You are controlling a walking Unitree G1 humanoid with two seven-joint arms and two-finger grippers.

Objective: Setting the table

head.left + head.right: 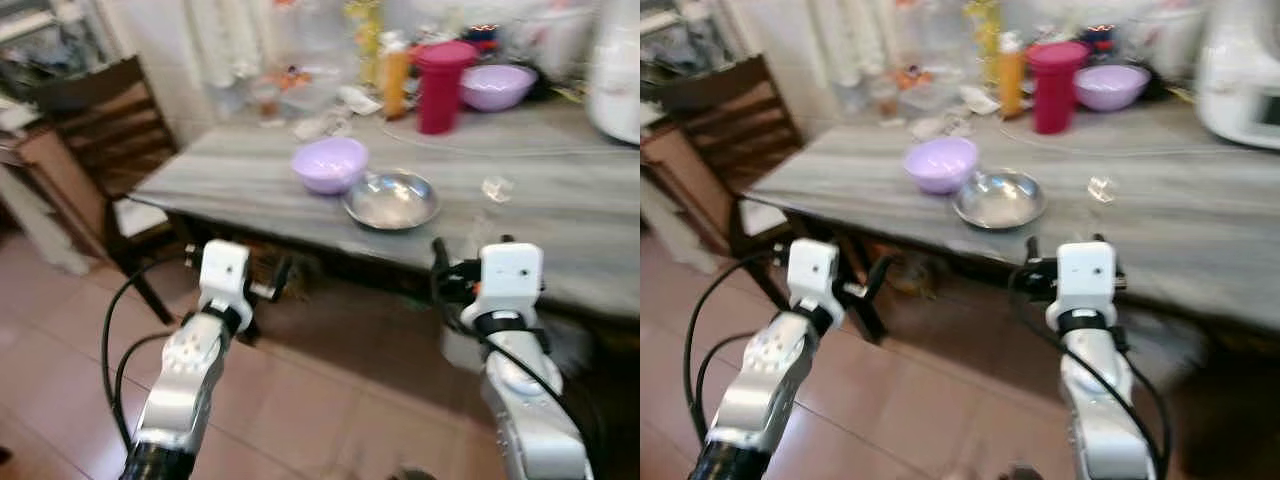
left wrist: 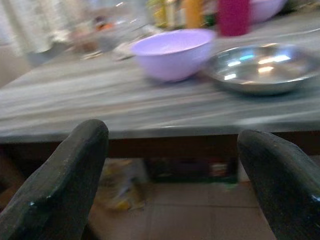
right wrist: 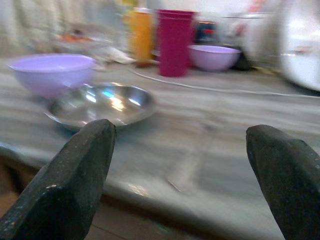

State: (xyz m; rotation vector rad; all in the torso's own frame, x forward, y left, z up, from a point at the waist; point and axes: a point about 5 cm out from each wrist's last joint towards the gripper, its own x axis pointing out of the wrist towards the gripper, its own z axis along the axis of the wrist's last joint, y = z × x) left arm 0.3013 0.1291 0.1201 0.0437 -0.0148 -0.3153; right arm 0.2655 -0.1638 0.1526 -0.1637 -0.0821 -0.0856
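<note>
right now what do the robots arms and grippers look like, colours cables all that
Both arms are silver metal with rounded segments, each ending in a white boxy wrist block with small dark dots on its face. Black cables loop along the left arm and the right arm. The left gripper and right gripper each have two long, matte black fingers with blunt rounded tips.

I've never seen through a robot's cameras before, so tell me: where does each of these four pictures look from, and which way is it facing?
Left eye view: from the head, forward and down at the table; both silver arms show.
Right eye view: same head, same scene.
Left wrist view: along the open left gripper toward the near lilac bowl.
Right wrist view: along the open right gripper toward the steel dish.
Both wrist views share the bowl, the dish and the red cup.
</note>
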